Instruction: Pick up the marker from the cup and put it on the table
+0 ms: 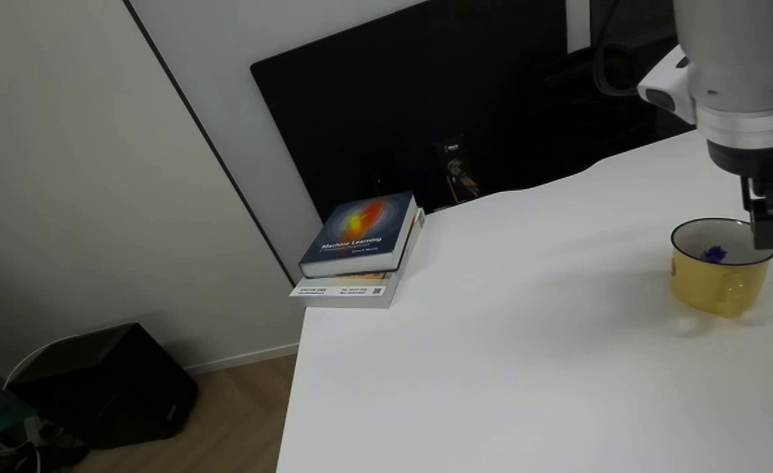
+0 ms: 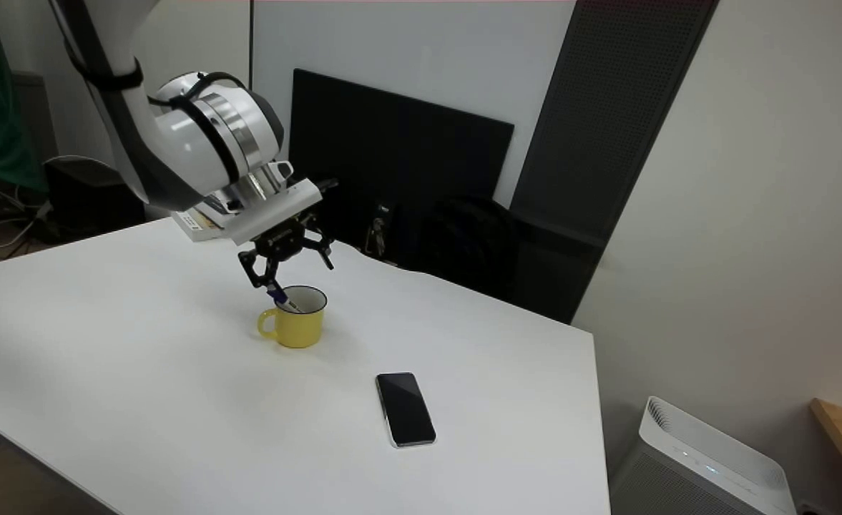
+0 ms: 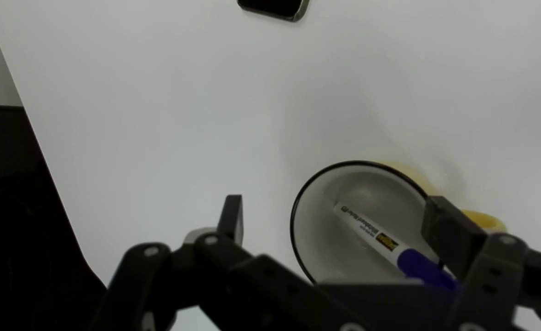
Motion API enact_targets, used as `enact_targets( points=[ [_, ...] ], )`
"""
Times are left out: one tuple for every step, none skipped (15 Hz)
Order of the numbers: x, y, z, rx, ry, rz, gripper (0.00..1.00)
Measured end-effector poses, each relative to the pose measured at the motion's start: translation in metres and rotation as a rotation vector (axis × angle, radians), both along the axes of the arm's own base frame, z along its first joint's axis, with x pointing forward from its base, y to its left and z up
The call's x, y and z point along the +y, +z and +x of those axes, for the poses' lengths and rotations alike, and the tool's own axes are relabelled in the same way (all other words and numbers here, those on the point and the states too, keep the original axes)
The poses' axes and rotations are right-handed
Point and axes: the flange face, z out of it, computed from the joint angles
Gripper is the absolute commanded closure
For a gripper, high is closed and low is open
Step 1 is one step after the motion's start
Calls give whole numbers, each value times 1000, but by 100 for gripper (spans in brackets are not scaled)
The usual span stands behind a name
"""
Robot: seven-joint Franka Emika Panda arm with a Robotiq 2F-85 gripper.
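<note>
A yellow cup with a dark rim stands upright on the white table (image 2: 177, 372); the cup shows in both exterior views (image 1: 701, 286) (image 2: 300, 330). A white marker with a purple cap (image 3: 373, 236) leans inside the cup in the wrist view, cap end up by the rim near the handle. Its cap also shows in both exterior views (image 1: 713, 255) (image 2: 277, 295). My gripper (image 3: 339, 220) is open above the cup, its fingers wide apart. One finger is close to the marker's cap and the handle side; contact cannot be told. The other finger is outside the opposite rim. The gripper (image 2: 303, 281) holds nothing.
A black phone (image 2: 405, 409) lies on the table some way from the cup. Two stacked books (image 1: 360, 243) lie at a table corner. A dark monitor or panel (image 2: 392, 157) and a dark bag-like shape (image 2: 471, 239) are beyond the far edge.
</note>
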Motion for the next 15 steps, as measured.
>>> enact_targets(
  points=[
    [3,-2,2,0,4,2,0],
    [7,-3,4,-1,8,4,0],
    [10,-5,5,-1,12,7,0],
    [14,-7,7,0,15,10,0],
    [17,-8,8,1,16,14,0],
    [20,-10,10,2,17,17,0],
    [23,-12,11,4,18,20,0],
    [25,-14,12,5,18,22,0],
    [27,-16,14,6,16,25,0],
    [28,-18,15,7,12,29,0],
    [29,-19,16,8,9,32,0],
    [30,-20,17,9,7,34,0],
    [31,-22,18,10,3,37,0],
    [31,-23,19,12,-2,41,0],
    [33,-24,20,13,-5,43,0]
  ],
)
